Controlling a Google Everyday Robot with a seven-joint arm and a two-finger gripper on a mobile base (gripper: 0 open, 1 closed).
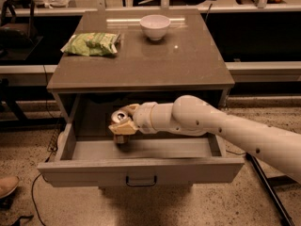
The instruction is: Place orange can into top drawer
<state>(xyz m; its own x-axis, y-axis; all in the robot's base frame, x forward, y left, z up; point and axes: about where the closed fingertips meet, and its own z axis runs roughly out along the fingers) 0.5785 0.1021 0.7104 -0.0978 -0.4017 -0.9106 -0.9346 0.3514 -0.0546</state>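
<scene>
The top drawer (141, 171) is pulled open below the tabletop, with its dark handle at the front centre. My gripper (124, 121) reaches into it from the right, over the left middle of the drawer floor. It is opening around the orange can (121, 126). The can is roughly upright, with its silver top (120, 116) showing between the fingers and its base at or just above the drawer floor. My pale arm (211, 126) crosses the right half of the drawer.
A white bowl (154, 26) stands at the back of the tabletop (188, 65) and a green snack bag (91, 44) lies at its left. A dark counter runs behind the table. A shoe (7, 186) shows on the floor at the lower left.
</scene>
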